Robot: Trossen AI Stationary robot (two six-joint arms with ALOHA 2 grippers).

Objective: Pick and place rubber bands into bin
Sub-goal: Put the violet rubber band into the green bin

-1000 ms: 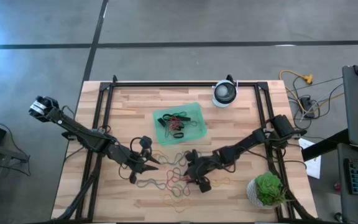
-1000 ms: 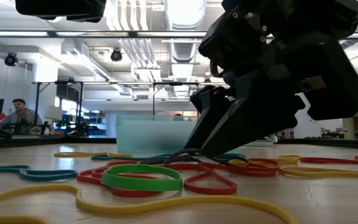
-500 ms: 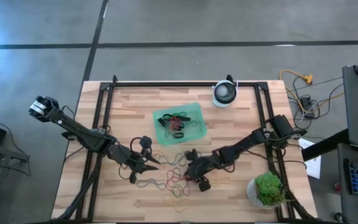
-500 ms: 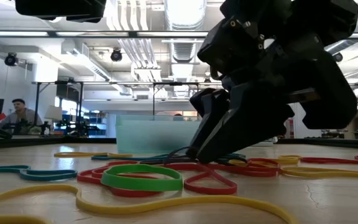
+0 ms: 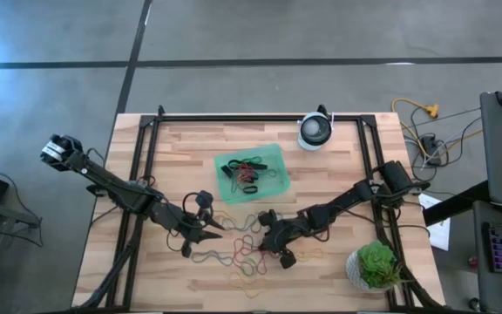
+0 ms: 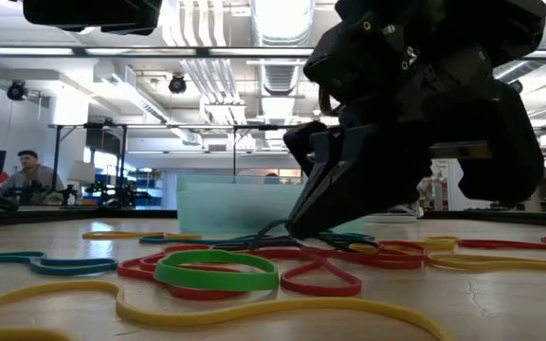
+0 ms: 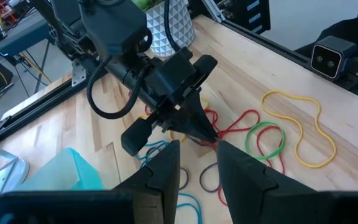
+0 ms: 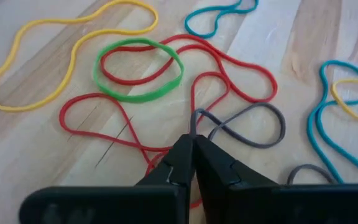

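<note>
Rubber bands (image 5: 244, 253) in red, green, yellow, blue and grey lie loose on the wooden table near its front edge. The green bin (image 5: 251, 172) stands farther back at the middle, with a few bands in it. My right gripper (image 8: 191, 142) is shut, its tips down in the pile on a grey rubber band (image 8: 248, 126); it also shows in the high view (image 5: 258, 247). My left gripper (image 7: 197, 167) (image 5: 213, 232) waits open just left of the pile, with nothing between its fingers. My right gripper pinches the grey band's end loop (image 8: 194, 118) between its two fingertips, next to a red band (image 8: 166, 149); whether the red one is caught too, I cannot tell. The fingers slant down from the table's right side. The grey band lies slack on the table.
A round white device (image 5: 315, 131) stands at the far edge. A potted plant (image 5: 375, 266) is at the front right corner. Black frame rails (image 5: 143, 166) run along the table's sides. A person (image 6: 28, 175) sits far off in the room.
My right gripper has shut its fingers at the pile, taking hold of the grey band, without shifting much. The bands lie where they lay.
</note>
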